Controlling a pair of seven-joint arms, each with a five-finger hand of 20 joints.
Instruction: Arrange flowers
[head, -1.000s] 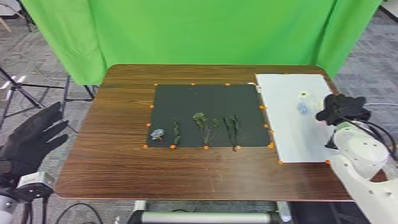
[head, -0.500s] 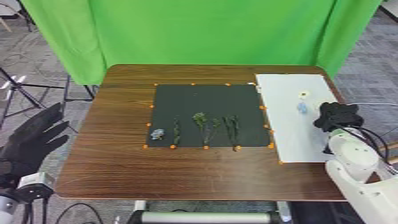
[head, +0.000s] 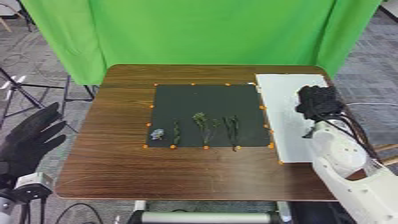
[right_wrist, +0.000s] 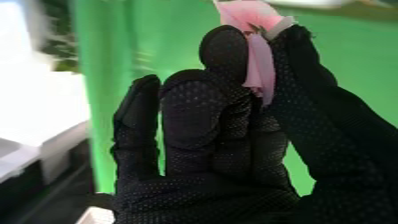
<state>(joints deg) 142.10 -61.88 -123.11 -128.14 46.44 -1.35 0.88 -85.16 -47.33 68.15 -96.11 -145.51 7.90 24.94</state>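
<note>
Right hand (head: 320, 102), the nearer one, is over the right side of the white sheet (head: 286, 122), pink flower (right_wrist: 258, 62) pinched at fingertips, long axis along fingers, so probably carry it left and lower onto the dark mat.

On the dark mat (head: 209, 97) there's 1 pale blue bloom (head: 157, 134) at the near left corner, then 1 thin green sprig (head: 177, 132) lying lengthwise, a leafier green bunch (head: 200, 118) near the middle, and slim dark stems (head: 232, 131) farther right. Off the mat's right side, 1 soft pink flower (right_wrist: 247, 14), petals rumpled, is pinched in the right hand (head: 318, 102).
</note>
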